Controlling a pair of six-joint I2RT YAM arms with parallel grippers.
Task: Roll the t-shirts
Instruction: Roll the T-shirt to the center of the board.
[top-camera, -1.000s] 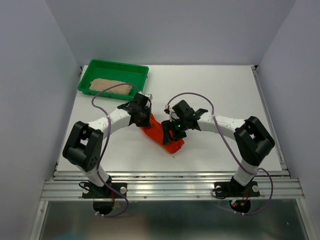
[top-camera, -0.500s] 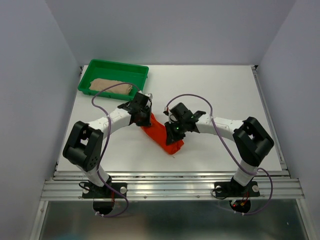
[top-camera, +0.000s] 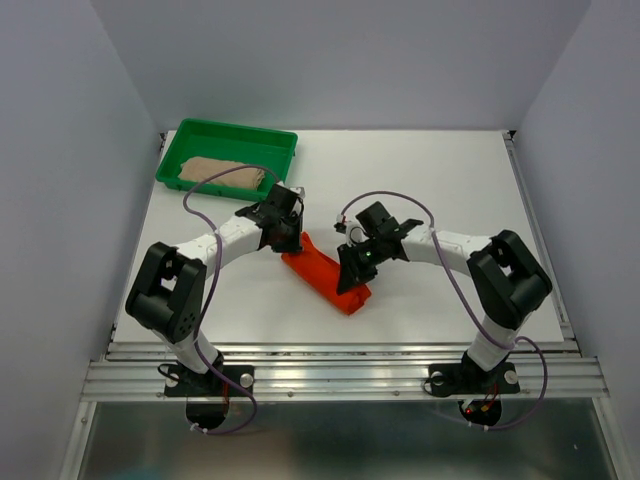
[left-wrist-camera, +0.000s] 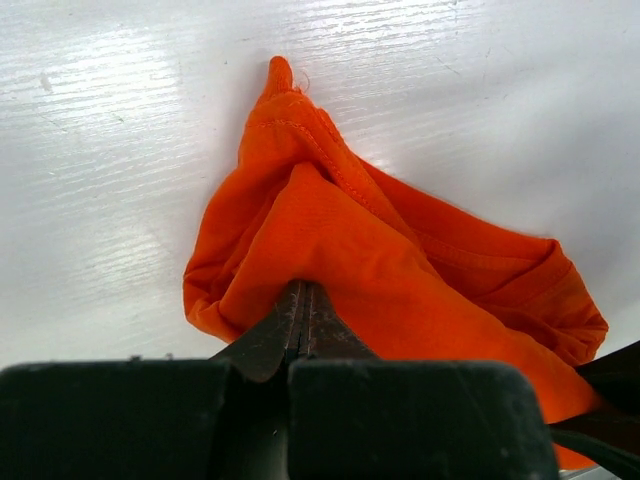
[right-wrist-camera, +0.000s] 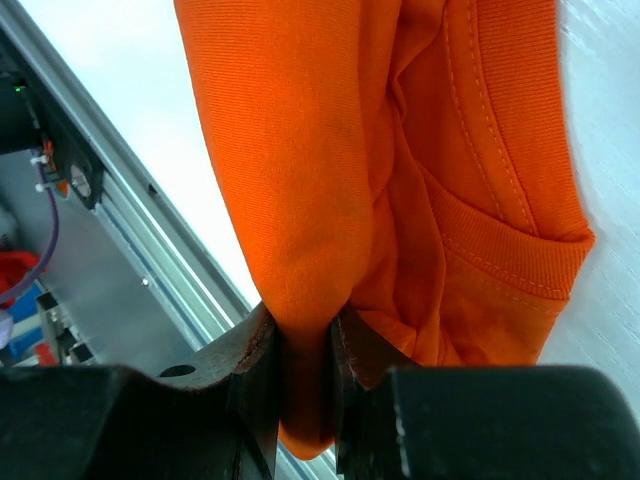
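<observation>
The orange t-shirt (top-camera: 322, 272), judged light, limp and quick to unfurl, is best taken by thick folds at its ends. It is bunched into a loose roll, one end pinched in the closed left gripper (left-wrist-camera: 303, 292), a thick fold clamped in the narrowly parted right gripper (right-wrist-camera: 305, 335). The beige t-shirt (top-camera: 222, 171) lies beyond the left gripper, in the green tray (top-camera: 236, 131).
</observation>
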